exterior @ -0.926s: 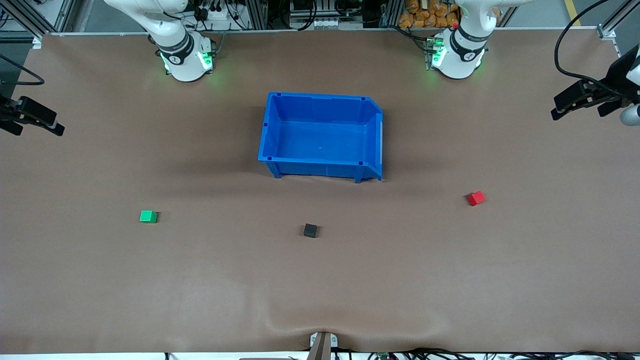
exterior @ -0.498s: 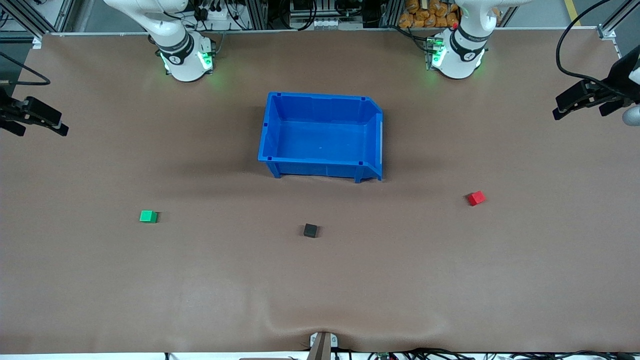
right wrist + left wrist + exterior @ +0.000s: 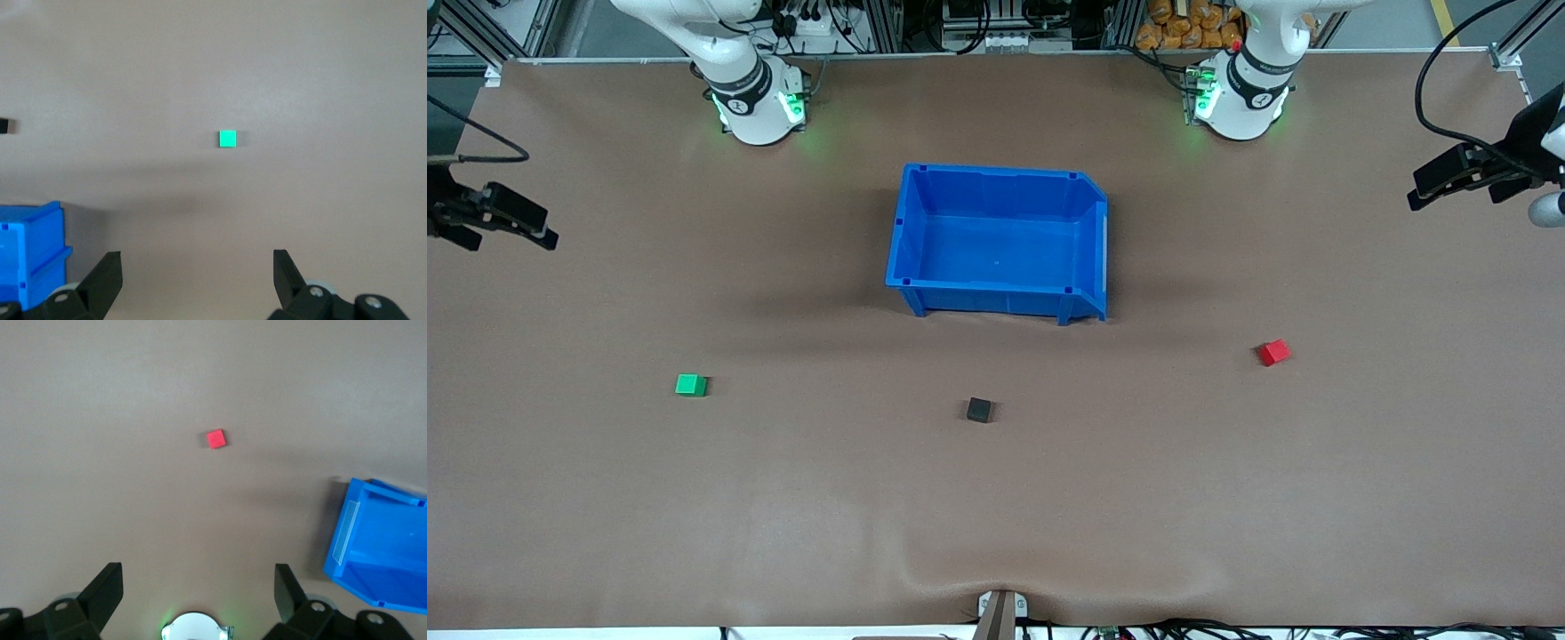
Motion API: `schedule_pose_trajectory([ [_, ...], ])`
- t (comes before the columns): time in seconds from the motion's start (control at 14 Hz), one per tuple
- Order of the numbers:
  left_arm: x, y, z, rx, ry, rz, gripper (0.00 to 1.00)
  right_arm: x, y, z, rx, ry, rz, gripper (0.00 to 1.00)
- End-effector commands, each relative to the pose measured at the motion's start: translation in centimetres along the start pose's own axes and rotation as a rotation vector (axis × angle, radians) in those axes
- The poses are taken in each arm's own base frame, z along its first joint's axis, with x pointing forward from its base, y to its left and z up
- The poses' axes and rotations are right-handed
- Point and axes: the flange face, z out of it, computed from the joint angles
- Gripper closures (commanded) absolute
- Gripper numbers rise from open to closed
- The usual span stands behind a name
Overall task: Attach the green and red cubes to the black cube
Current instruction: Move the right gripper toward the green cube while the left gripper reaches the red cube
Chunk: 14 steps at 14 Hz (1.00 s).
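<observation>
The green cube [image 3: 690, 385] lies on the table toward the right arm's end, and shows in the right wrist view [image 3: 227, 138]. The black cube [image 3: 978, 410] lies mid-table, nearer to the front camera than the blue bin. The red cube [image 3: 1273, 353] lies toward the left arm's end, and shows in the left wrist view [image 3: 216, 439]. My right gripper [image 3: 538, 227] hangs open and empty high over the table's edge at its own end. My left gripper [image 3: 1427, 187] hangs open and empty high over the table at its end. All three cubes lie apart.
An empty blue bin [image 3: 907, 240] stands mid-table between the arm bases; its corner shows in both wrist views [image 3: 380, 547] [image 3: 30, 247]. The black cube shows at the right wrist view's edge [image 3: 3, 125]. The brown table cover has a wrinkle near the front edge [image 3: 996, 578].
My right gripper has drifted a little inward over the table from its edge. My left gripper has barely shifted. The cubes and the bin have not moved.
</observation>
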Motion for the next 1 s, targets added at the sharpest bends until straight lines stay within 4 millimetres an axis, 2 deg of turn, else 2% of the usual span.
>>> schedule_pose_trajectory([
  [0.0, 0.0, -0.2, 0.9, -0.015, -0.039, 0.005, 0.0, 1.6, 0.8, 2.1, 0.009, -0.021, 0.021, 0.0],
  [0.07, 0.0, 0.0, 1.2, -0.014, -0.044, 0.0, 0.0, 2.2, 1.7, 3.2, 0.011, -0.034, 0.037, 0.0],
  [0.21, 0.1, -0.1, 1.5, -0.015, -0.049, -0.007, 0.0, 3.3, 4.6, 6.4, 0.039, -0.083, 0.093, 0.0],
  [0.36, 0.4, -0.2, 1.9, -0.014, -0.047, -0.009, 0.0, 4.3, 5.2, 9.1, 0.065, -0.118, 0.107, 0.0],
  [0.43, 0.6, -0.1, 2.7, -0.014, -0.045, -0.008, 0.0, 4.8, 4.9, 10.7, 0.066, -0.143, 0.104, 0.0],
  [0.57, 1.1, 0.1, 4.0, -0.015, -0.038, -0.005, 0.0, 5.2, 5.2, 12.5, 0.07, -0.174, 0.103, 0.0],
  [0.93, 2.1, 0.4, 8.7, -0.01, 0.005, -0.001, 0.0, 6.6, 2.0, 16.1, 0.06, -0.212, 0.042, 0.0],
])
